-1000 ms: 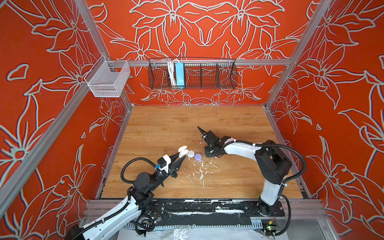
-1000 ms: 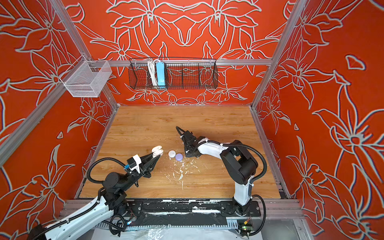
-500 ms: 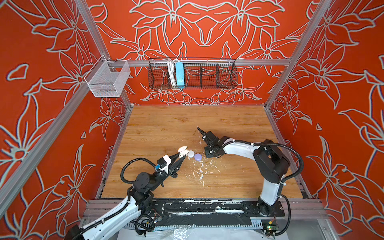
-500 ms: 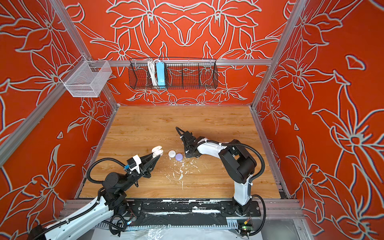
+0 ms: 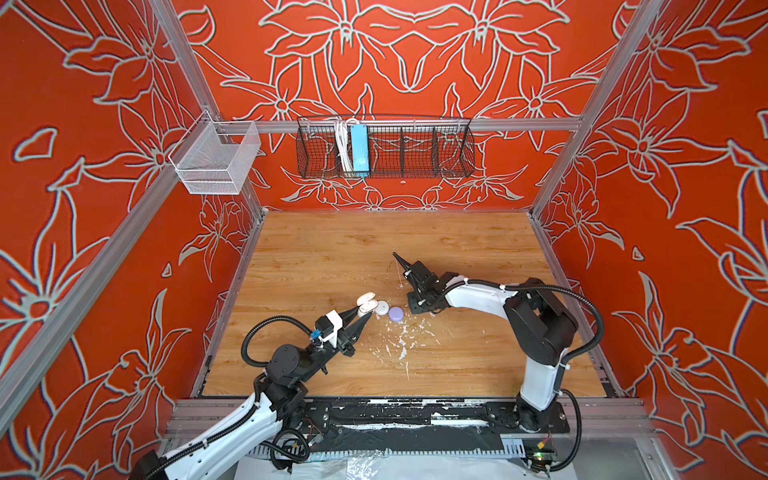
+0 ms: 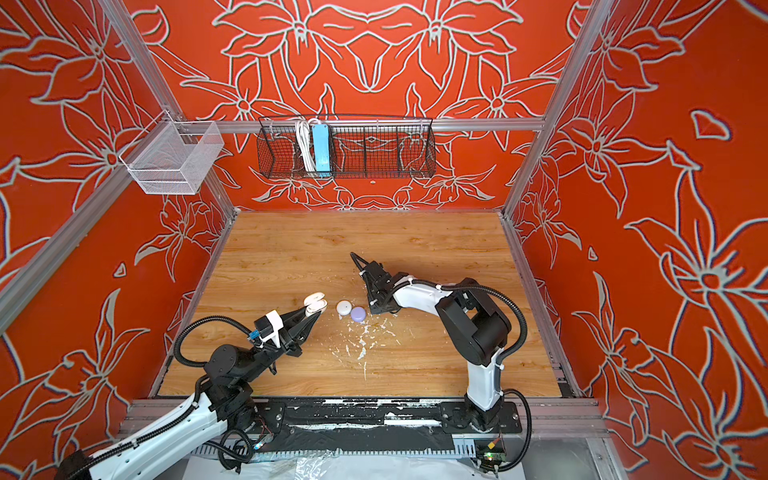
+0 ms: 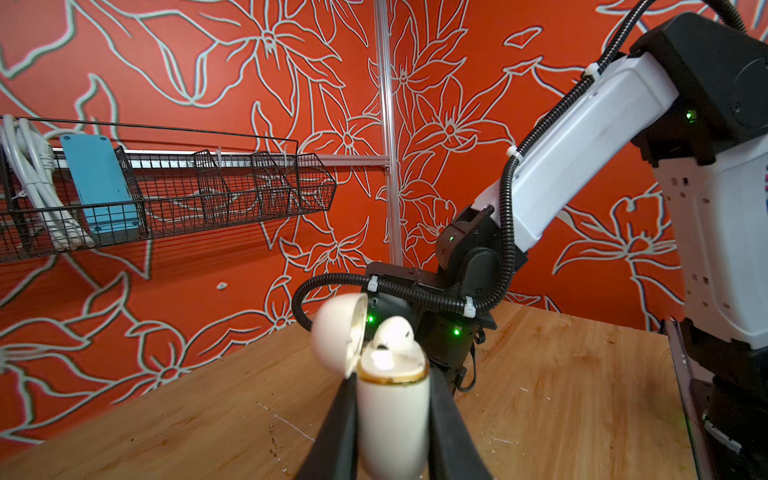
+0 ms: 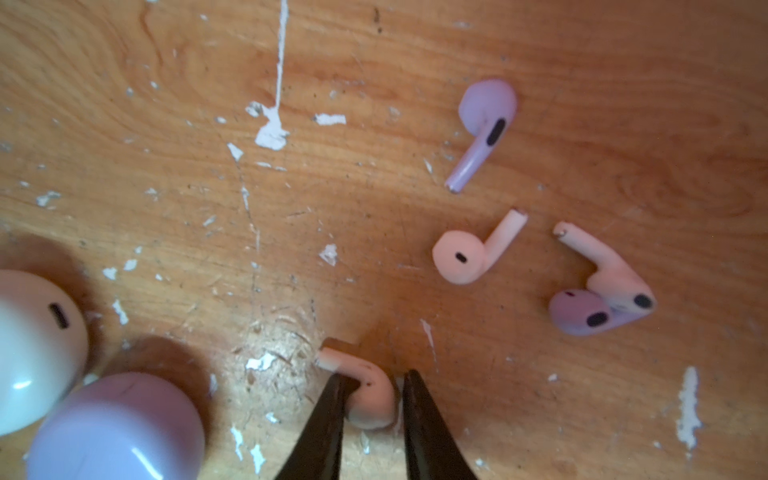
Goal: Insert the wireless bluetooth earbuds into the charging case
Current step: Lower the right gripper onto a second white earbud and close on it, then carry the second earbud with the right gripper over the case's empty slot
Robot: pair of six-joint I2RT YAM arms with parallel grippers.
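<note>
The left hand [image 7: 392, 376] is clamped on both sides of an open white charging case [image 7: 392, 419], holding it upright with its lid [image 7: 338, 332] tipped back on the hinge. A white earbud [image 7: 395, 332] stands head-up in the mouth of the case. In both top views this case sits left of the middle of the bench [image 5: 332, 257]. Just to its right lie a closed white case [image 5: 382, 308] and a closed lavender case [image 5: 395, 313], side by side.

The right hand [image 8: 376, 378] points down at the bench, just right of the lavender case in both top views. Its two black fingers [image 8: 328, 415] stand close around the head of a cream earbud [image 8: 370, 401], which lies on the wood with its stem poking out to one side. They seem to pinch it, though the tips are too blurred to be certain of the contact.

Farther out from that hand, four more buds lie loose. A second cream earbud [image 8: 465, 255] is nearest, and a lavender earbud [image 8: 484, 124] lies apart from it. A third cream earbud [image 8: 606, 270] rests across a second lavender earbud [image 8: 582, 318], the two touching. White paint flecks [image 8: 272, 137] are scattered over the wood around them. On the back wall hangs a black wire basket [image 5: 415, 149] holding a blue power strip [image 5: 359, 147].
</note>
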